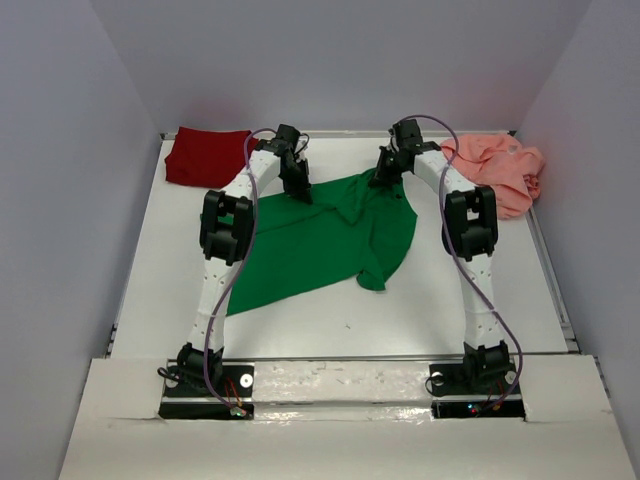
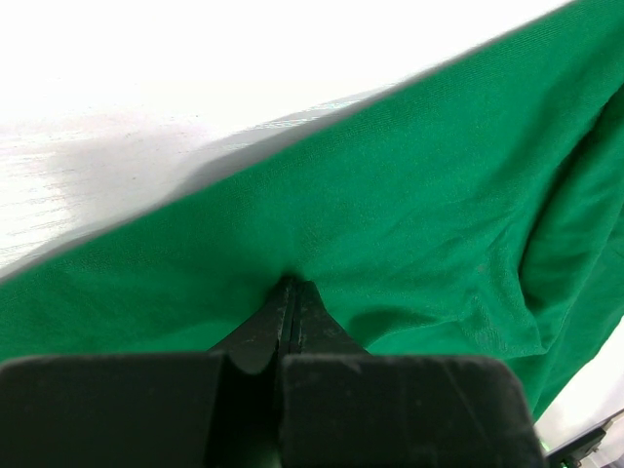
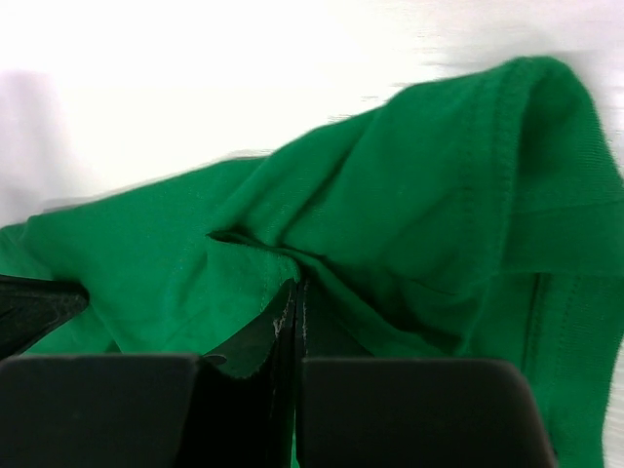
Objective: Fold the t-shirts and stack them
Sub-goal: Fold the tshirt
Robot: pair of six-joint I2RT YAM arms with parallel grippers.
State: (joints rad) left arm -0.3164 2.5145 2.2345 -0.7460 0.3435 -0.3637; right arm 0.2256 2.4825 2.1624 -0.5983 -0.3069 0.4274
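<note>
Both arms reach out over the table (image 1: 420, 310): left gripper (image 1: 301, 192) clenched on the far edge of the green shirt (image 1: 320, 240), right gripper (image 1: 384, 180) pinching it alongside, probably to pull it flat for folding; red shirt (image 1: 205, 155) and pink shirt (image 1: 500, 172) sit in the far corners

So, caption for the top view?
Left gripper and right gripper hold the green t-shirt; red t-shirt, pink t-shirt at far corners.

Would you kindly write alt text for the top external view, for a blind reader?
The left gripper and right gripper each pinch the far edge of a green t-shirt on a table. A dark red t-shirt sits far left, a salmon pink t-shirt far right.
</note>
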